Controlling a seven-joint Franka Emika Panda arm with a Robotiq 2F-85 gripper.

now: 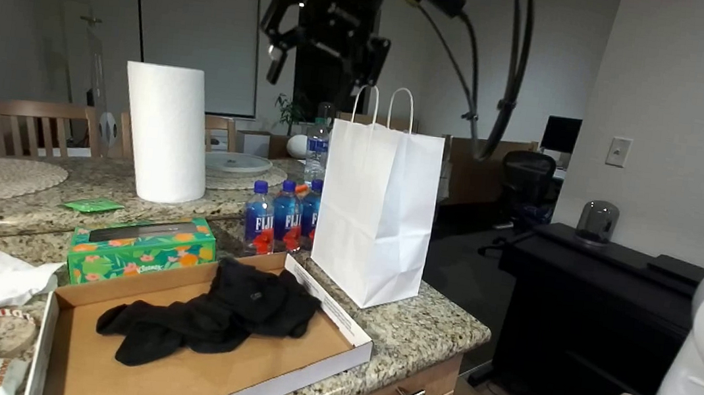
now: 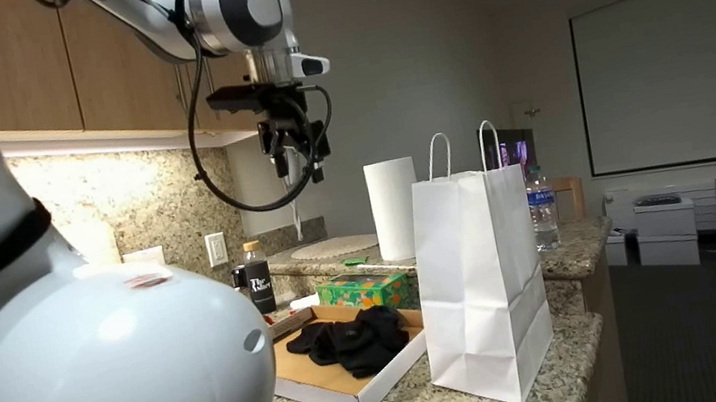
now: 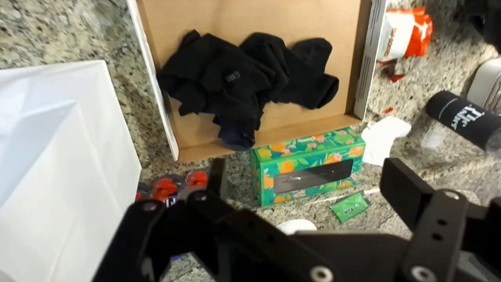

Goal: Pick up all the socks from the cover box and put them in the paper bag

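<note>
Bag (image 1: 380, 207) near counter edge (image 1: 433, 356), socks (image 1: 233, 310) well below end effector (image 3: 305, 176)

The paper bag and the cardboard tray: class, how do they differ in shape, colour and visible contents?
The paper bag stands tall and upright, while the cardboard tray lies flat and shallow. The bag is white; the tray is brown inside. The tray visibly holds black socks; the bag's inside is hidden. Both rest on the speckled countertop.
</note>
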